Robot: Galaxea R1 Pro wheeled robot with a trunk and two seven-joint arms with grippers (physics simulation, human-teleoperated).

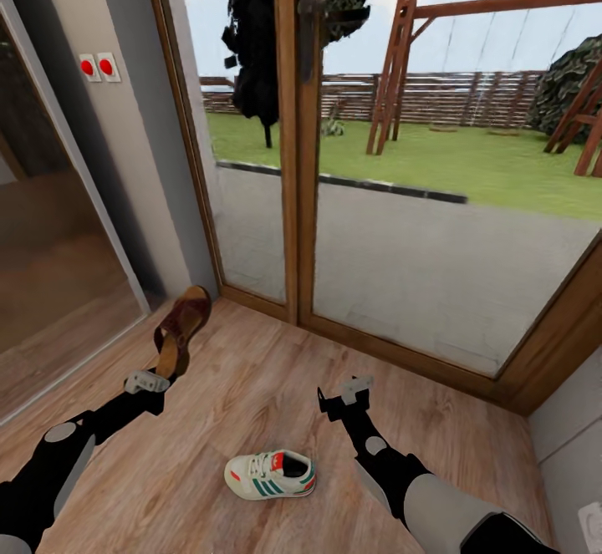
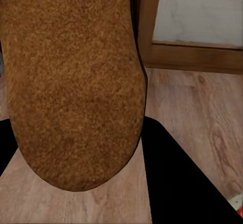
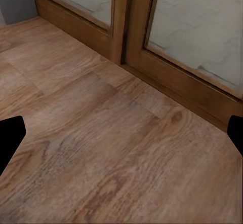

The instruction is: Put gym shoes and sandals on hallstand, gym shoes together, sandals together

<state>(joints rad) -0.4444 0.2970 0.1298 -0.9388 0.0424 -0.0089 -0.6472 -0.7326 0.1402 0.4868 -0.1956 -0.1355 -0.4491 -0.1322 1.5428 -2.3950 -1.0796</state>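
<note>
Gym shoes counted: I see one, a white sneaker [image 1: 270, 475] with green stripes and red patches, standing on its sole on the corridor floor [image 1: 251, 387].
Sandals counted: one, a brown sandal [image 1: 181, 330], tilted up off the planks, its far end toward the glass door [image 1: 401, 161].
Left gripper: my left gripper [image 1: 149, 383] sits at the sandal's near end; from the left wrist camera the tan sole [image 2: 73, 77] lies pressed between the two dark fingers [image 2: 177, 183], so I read it as clamped on the sandal.
Right gripper: my right gripper [image 1: 344, 399] hangs above bare planks with nothing in it; the right wrist camera shows its fingertips [image 3: 10, 135] far apart at the two edges of the frame, jaws wide.
Sneaker to hands: it lies nearer to me than both grippers, between the two arms, somewhat closer to the right forearm, touching neither.
Sandal to right hand: well apart, across the floor.
Surroundings: wood-framed door ahead with a lawn and a swing frame [image 1: 401, 69] outside; two red wall buttons [image 1: 96, 67] on the grey wall at left.
</note>
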